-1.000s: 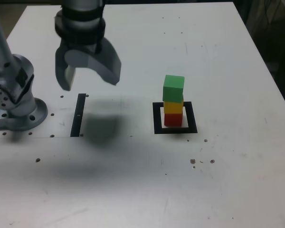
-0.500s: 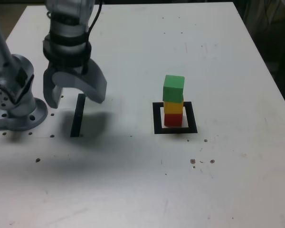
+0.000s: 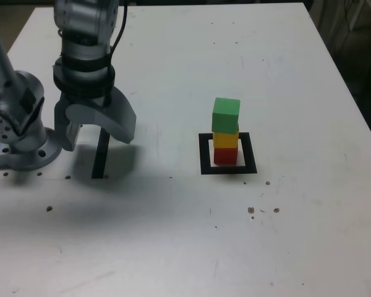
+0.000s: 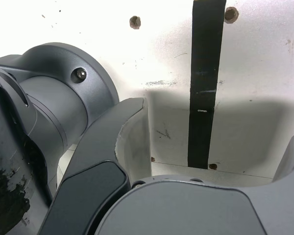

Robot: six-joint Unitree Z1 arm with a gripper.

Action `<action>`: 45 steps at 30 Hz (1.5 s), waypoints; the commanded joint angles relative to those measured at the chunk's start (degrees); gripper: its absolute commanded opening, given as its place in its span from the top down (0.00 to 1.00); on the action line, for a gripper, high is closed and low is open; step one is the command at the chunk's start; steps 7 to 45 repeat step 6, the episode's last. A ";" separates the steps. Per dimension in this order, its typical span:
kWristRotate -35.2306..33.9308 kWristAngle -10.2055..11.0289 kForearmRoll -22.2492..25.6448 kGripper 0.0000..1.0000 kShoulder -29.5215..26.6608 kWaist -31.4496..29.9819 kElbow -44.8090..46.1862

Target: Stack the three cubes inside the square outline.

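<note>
Cubes, green [image 3: 226, 116] over yellow [image 3: 226, 140] over red [image 3: 226, 155], stand stacked inside the square outline [image 3: 250, 162]. Relative to that outline, the fingers [image 3: 125, 127] are well apart, off toward the exterior view's left; they stand wide open with nothing between them, above the black strip [image 3: 100, 162]. Farther from the outline on that same side, the arm's base [image 3: 28, 151] sits on the bench [image 3: 173, 247]. The green cube sits slightly askew on the yellow.

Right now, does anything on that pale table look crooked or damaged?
The stack leans slightly odd: the green matte cube seems turned a little against the yellow one below. Small dark holes also pit the tabletop.
</note>
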 commanded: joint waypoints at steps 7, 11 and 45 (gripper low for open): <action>-0.10 -0.12 -0.22 0.01 0.22 -0.03 -0.19; -0.10 -0.12 -0.22 0.01 0.22 -0.03 -0.19; -0.10 -0.12 -0.22 0.01 0.22 -0.03 -0.19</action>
